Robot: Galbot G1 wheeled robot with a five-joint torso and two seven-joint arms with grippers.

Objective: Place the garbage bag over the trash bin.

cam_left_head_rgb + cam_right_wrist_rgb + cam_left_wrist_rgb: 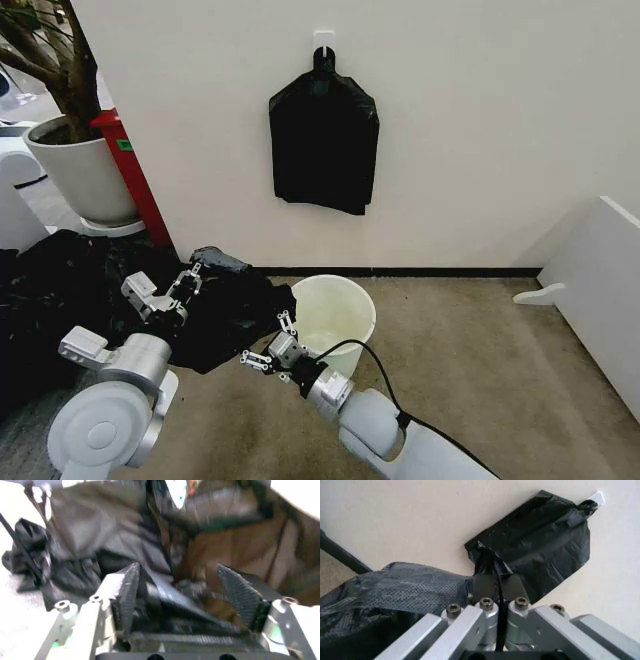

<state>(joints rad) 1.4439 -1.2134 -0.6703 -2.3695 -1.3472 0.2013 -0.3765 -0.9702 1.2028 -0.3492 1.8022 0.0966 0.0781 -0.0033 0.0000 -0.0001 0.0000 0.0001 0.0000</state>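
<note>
left hand (190,283) pinches the garbage bag (225,315) beside the trash bin (335,312); right hand (268,345), jaws wide apart, presses into the bag's edge.

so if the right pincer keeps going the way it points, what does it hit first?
Most likely the garbage bag: black plastic lies right ahead of the open right pincer and between its pads. In the head view the bag sits beside the trash bin. Depth is unclear.
</note>
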